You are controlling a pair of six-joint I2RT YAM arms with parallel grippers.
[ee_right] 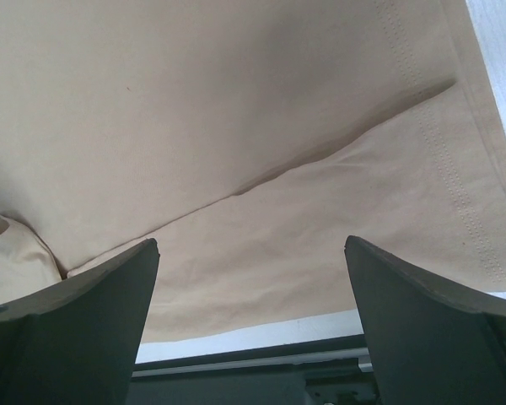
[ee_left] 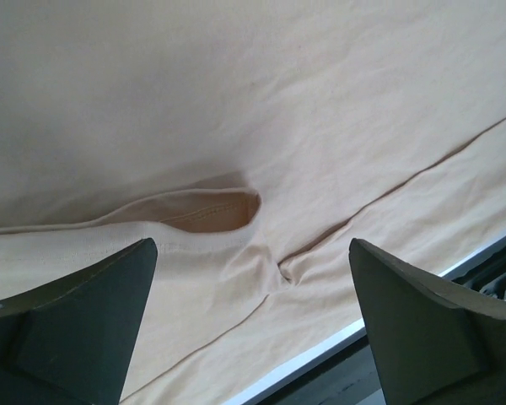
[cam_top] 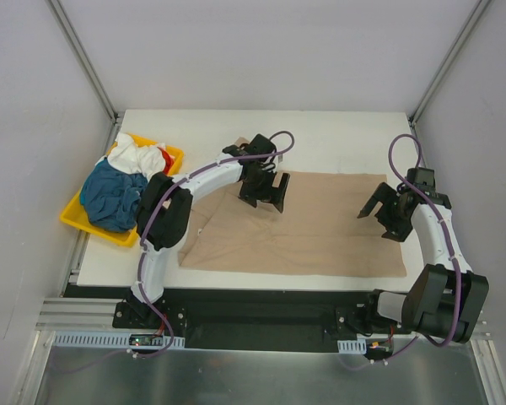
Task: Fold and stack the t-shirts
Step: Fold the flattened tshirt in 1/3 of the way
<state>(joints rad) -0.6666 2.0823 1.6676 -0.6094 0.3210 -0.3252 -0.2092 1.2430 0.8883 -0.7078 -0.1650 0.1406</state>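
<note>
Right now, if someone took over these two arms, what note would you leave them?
Left gripper: open, empty, over the left part of the tan t-shirt.
Right gripper: open, empty, over its right part.
Teal t-shirt, white t-shirt, red t-shirt: heaped unfolded in the yellow tray at the left.
Done: tan t-shirt spread on the table.
Left: fold it, then fold and stack the other three.
</note>
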